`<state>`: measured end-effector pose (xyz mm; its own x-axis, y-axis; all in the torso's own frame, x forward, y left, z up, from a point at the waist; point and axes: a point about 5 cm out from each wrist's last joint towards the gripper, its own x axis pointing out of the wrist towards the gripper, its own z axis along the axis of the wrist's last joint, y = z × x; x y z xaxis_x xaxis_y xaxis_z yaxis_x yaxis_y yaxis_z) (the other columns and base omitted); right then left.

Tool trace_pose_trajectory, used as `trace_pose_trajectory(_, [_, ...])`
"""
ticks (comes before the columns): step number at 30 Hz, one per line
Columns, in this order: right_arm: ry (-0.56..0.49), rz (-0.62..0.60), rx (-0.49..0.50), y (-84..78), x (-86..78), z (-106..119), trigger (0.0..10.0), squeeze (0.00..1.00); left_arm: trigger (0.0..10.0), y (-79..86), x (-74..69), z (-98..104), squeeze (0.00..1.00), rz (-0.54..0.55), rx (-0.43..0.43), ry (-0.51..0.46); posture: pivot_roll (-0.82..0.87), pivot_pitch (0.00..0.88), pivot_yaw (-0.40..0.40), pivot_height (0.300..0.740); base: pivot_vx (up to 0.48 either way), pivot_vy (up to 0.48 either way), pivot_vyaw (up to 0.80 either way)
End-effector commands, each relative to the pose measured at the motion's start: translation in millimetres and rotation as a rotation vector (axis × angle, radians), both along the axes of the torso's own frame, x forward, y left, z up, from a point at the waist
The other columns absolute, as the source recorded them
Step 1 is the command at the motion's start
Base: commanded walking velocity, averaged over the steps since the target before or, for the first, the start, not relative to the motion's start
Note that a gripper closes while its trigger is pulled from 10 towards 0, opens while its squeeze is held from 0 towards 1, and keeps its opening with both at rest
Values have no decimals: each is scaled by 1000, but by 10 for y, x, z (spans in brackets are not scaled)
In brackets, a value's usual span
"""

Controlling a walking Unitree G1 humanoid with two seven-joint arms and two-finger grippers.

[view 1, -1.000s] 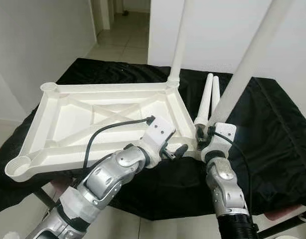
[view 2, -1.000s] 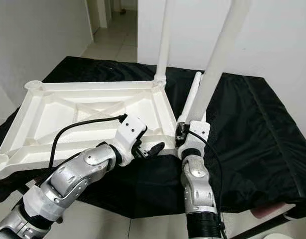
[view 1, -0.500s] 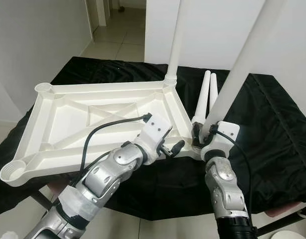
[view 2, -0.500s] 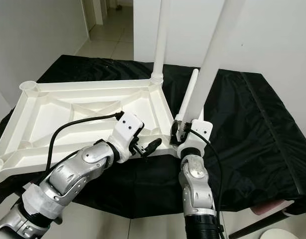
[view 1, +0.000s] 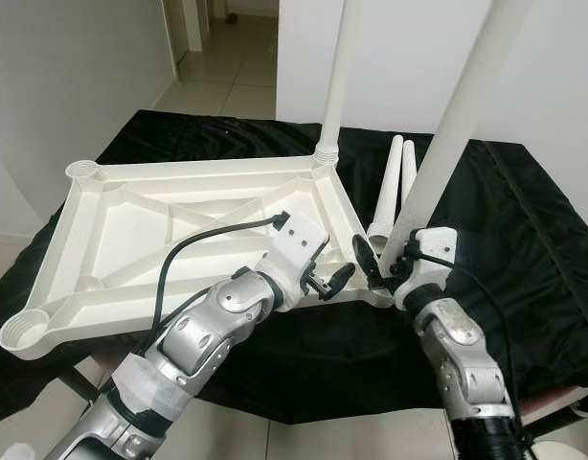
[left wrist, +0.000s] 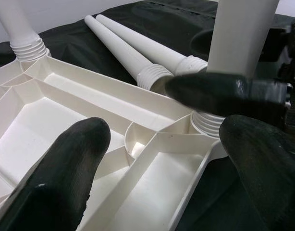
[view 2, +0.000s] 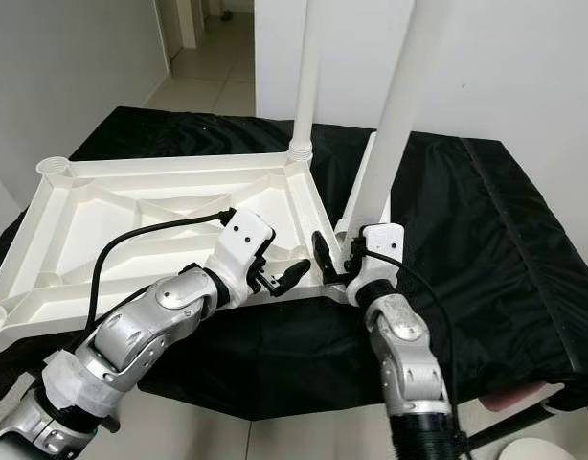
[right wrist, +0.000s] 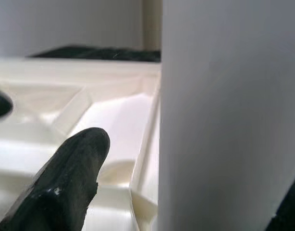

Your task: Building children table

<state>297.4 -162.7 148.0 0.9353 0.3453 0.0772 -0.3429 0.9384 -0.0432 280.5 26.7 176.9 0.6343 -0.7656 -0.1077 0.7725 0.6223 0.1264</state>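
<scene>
1. Right gripper (view 1: 378,261): I am spreading my fingers around the near table leg (view 1: 457,125); 0.5 s ago they were sitting closer against its base.
2. Left gripper (view 1: 332,280): I am holding it unclenched over the near right corner of the upturned tabletop (view 1: 131,230), much as before.
3. Corner sockets are carrying 2 upright legs; the far leg (view 1: 338,77) is standing in its socket.
4. 2 spare legs (view 1: 395,187) are lying on the black cloth (view 1: 524,240) beside the tabletop.
</scene>
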Motion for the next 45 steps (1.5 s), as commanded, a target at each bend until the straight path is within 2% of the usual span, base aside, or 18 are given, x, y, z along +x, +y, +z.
trace_pose_trajectory(1, [10, 46, -7, 35, 20, -32, 10000, 0, 10000, -68, -57, 1, 0, -178, 12, 12, -30, 0, -1, 740, 0, 0, 0])
trace_pose_trajectory(6, [62, 134, -73, -2, 104, -177, 10000, 0, 10000, -94, -37, 16, 0, -195, 19, 1, -31, 0, 12, 740, 0, 0, 0])
trace_pose_trajectory(10, [72, 167, -81, -11, 108, -205, 10000, 0, 10000, -109, -38, 21, 0, -199, 18, 3, -31, 0, 14, 740, 0, 0, 0])
trace_pose_trajectory(11, [80, 176, -87, -23, 117, -229, 4980, 0, 10000, -118, -34, 23, 0, -203, 19, 7, -30, 0, 24, 740, 0, 0, 0])
trace_pose_trajectory(13, [80, 176, -87, -23, 117, -229, 4980, 0, 10000, -118, -34, 23, 0, -203, 19, 7, -30, 0, 24, 740, 0, 0, 0])
trace_pose_trajectory(14, [90, 176, -94, -43, 127, -258, 0, 0, 10000, -131, -20, 32, 0, -205, 20, 12, -29, 0, 24, 740, 0, 0, 0])
trace_pose_trajectory(21, [115, 176, -92, -74, 135, -315, 0, 0, 10000, -144, 21, 55, 0, -205, 23, 12, -28, 0, 27, 740, 0, 0, 0])
trace_pose_trajectory(25, [145, 88, -61, -113, 95, -417, 0, 0, 10000, -109, 67, 79, 0, -192, 29, 3, -20, 0, 31, 740, 0, 0, 0])
trace_pose_trajectory(26, [149, 48, -40, -119, 84, -439, 10000, 0, 10000, -98, 73, 80, 0, -188, 30, 3, -19, 0, 33, 740, 0, 0, 0])
trace_pose_trajectory(32, [133, -21, 14, -58, 36, -453, 10000, 0, 10000, -69, 76, 74, 0, -177, 30, 11, -20, 0, 38, 740, 0, 0, 0])
trace_pose_trajectory(35, [148, -170, 53, -11, 33, -458, 10000, 0, 10000, -67, 82, 70, 0, -171, 34, 12, -19, 0, 34, 740, 0, 0, 0])
trace_pose_trajectory(36, [148, -170, 53, -11, 33, -458, 10000, 0, 10000, -67, 82, 70, 0, -171, 34, 12, -19, 0, 34, 740, 0, 0, 0])
trace_pose_trajectory(39, [162, -284, 102, 31, 39, -443, 10000, 0, 10000, -56, 86, 76, 0, -169, 37, 11, -14, 0, 30, 740, 0, 0, 0])
trace_pose_trajectory(41, [162, -284, 102, 31, 39, -443, 10000, 0, 10000, -56, 86, 76, 0, -169, 37, 11, -14, 0, 30, 740, 0, 0, 0])
trace_pose_trajectory(42, [161, -356, 130, 57, 36, -429, 10000, 0, 10000, -45, 82, 64, 0, -162, 41, 11, -8, 0, 24, 740, 0, 0, 0])
trace_pose_trajectory(43, [161, -356, 130, 57, 36, -429, 10000, 0, 10000, -45, 82, 64, 0, -162, 41, 11, -8, 0, 24, 740, 0, 0, 0])
trace_pose_trajectory(44, [158, -436, 179, 109, 30, -404, 10000, 0, 10000, -28, 80, 55, 0, -150, 42, 11, -3, 0, 29, 740, 0, 0, 0])
trace_pose_trajectory(45, [158, -436, 179, 109, 30, -404, 10000, 0, 10000, -28, 80, 55, 0, -150, 42, 11, -3, 0, 29, 740, 0, 0, 0])
